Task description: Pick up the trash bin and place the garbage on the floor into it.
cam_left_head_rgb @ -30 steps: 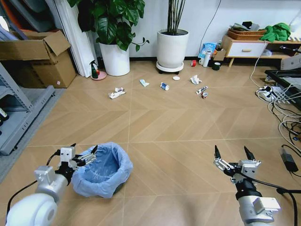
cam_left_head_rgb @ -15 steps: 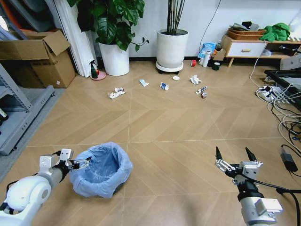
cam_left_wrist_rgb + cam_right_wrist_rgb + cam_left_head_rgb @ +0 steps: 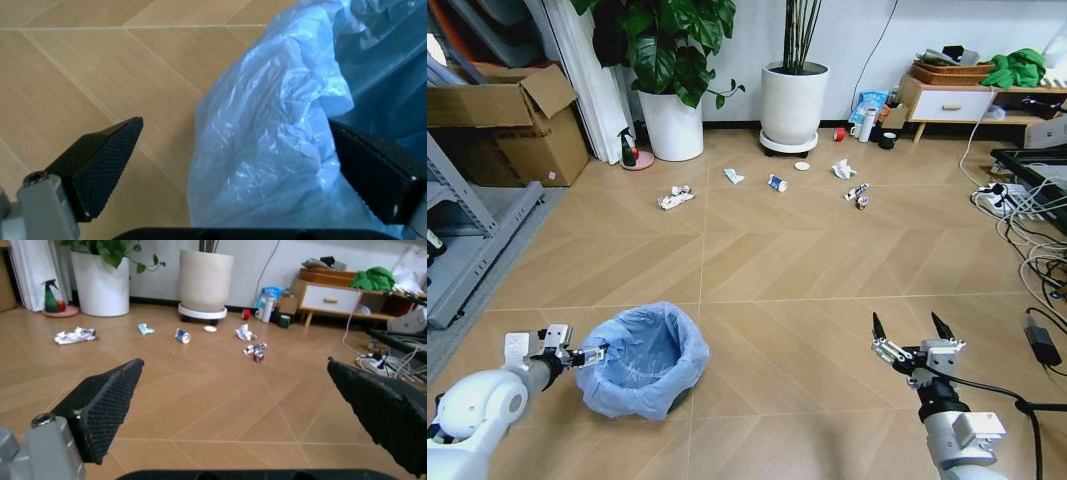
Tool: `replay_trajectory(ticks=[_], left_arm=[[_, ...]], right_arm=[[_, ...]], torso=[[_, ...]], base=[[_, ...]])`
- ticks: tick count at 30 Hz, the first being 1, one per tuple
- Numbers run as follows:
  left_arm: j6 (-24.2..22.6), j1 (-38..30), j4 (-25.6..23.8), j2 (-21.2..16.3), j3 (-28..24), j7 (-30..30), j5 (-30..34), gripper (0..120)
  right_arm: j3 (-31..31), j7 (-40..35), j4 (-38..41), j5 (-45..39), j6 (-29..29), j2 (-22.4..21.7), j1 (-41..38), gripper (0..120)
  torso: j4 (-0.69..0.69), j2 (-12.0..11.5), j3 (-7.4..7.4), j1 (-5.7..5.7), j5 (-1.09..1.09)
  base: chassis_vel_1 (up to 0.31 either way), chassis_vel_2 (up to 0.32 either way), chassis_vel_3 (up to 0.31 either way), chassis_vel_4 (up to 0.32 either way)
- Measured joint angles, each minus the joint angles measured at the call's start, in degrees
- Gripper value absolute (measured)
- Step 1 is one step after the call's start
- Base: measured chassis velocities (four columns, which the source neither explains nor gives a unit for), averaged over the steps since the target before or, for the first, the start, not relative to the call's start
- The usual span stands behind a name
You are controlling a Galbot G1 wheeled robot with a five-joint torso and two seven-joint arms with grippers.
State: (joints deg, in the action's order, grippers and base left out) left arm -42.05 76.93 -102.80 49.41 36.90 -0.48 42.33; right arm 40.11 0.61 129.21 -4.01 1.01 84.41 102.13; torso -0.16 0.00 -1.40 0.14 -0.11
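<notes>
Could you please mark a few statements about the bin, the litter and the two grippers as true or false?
1. The trash bin stands on the floor lined with a light blue bag. True.
2. The left gripper has its fingers open astride the bin's bagged rim. True.
3. The right gripper holds a paper wad. False: it is open and empty, above bare floor.
4. The garbage already lies inside the bin. False: it is scattered on the floor near the white plant pots.
5. The bin is lifted off the floor. False: it rests there.
</notes>
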Motion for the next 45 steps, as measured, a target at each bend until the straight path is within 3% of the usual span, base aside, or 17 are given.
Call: replay_trajectory(ticks=[24,32,34,41,45], left_arm=[[-0.2,-4.8,3.9,0.7,-4.9,3.2,-2.8,99],[-0.2,-5.6,5.2,0.8,-5.7,3.4,-3.0,69],[-0.2,-5.6,5.3,0.8,-5.8,3.5,-3.4,66],[-0.1,-6.3,6.1,1.1,-6.4,4.4,-4.3,34],[-0.1,-6.4,6.3,1.4,-6.5,4.7,-4.3,24]], right_arm=[[-1.1,-0.2,-1.0,0.6,-0.7,1.0,-0.4,100],[-1.1,-0.2,-1.1,0.8,-0.6,1.2,-0.4,100],[-1.1,-0.2,-1.1,0.8,-0.6,1.2,-0.4,100],[-1.1,-0.2,-1.0,0.8,-0.6,1.4,-0.4,100],[-0.9,-0.3,-1.0,0.8,-0.6,1.4,-0.4,100]], torso=[[0.01,0.0,0.0,0.0,0.0],[0.01,0.0,0.0,0.0,0.0],[0.02,0.0,0.0,0.0,0.0],[0.01,0.0,0.0,0.0,0.0],[0.02,0.0,0.01,0.0,0.02]], base=[[0.0,0.0,0.0,0.0],[0.0,0.0,0.0,0.0],[0.0,0.0,0.0,0.0],[0.0,0.0,0.0,0.0],[0.0,0.0,0.0,0.0]])
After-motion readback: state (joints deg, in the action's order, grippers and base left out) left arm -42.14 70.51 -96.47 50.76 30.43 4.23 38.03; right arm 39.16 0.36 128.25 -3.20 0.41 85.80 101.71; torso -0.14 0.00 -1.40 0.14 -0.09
